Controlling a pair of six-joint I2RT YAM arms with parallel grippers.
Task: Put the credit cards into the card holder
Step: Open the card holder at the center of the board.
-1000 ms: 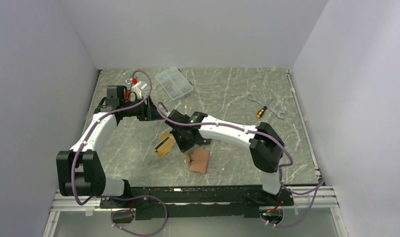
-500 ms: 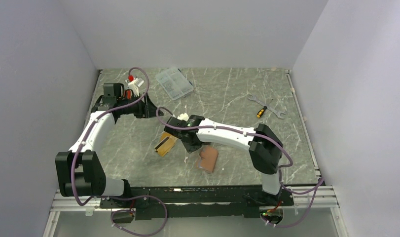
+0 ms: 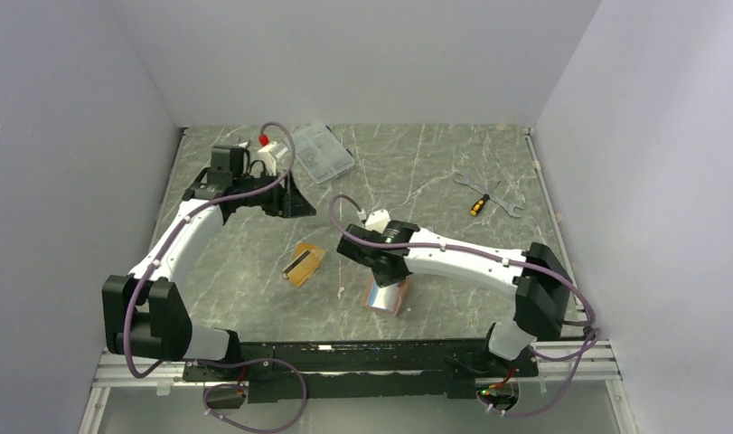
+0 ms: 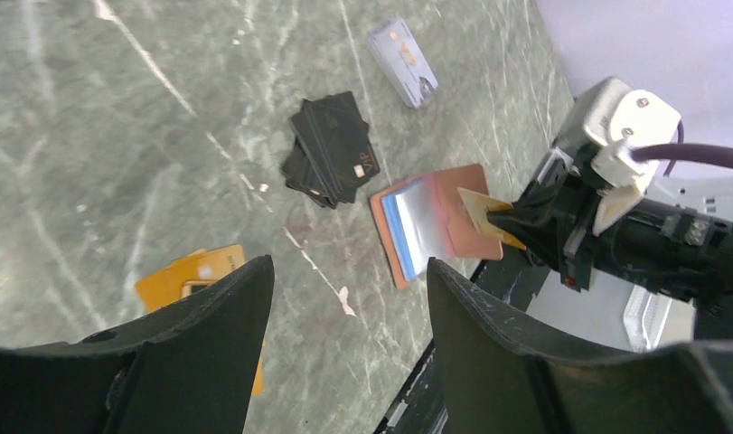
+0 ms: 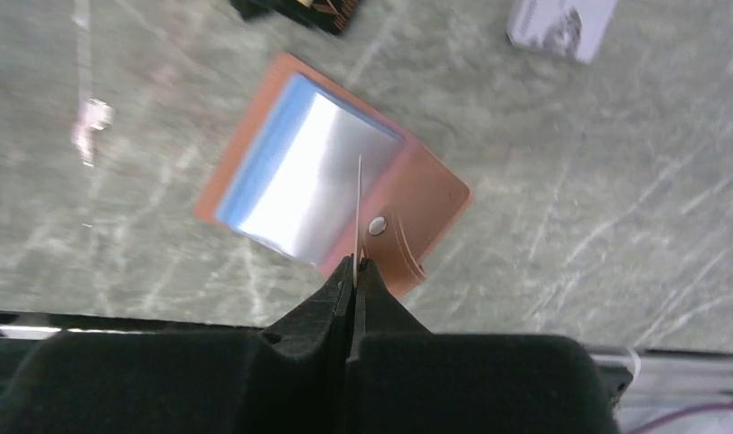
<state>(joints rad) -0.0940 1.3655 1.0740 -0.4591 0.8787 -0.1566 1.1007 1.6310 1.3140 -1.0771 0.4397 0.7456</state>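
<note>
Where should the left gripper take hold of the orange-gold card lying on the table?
Its two long edges, from straight above. The orange-gold card lies flat and thin on the table, so no side offers a face; it seems to overlap a second card, which may leave an edge lifted. The left gripper stands open.

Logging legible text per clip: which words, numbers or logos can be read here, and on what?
"VIP": on the top black card of the stack.
Silver-grey card: print too small to read.
Orange-gold cards on the table: nothing legible.
Gold card in the right gripper: nothing legible.
Card holder: no text.
</note>
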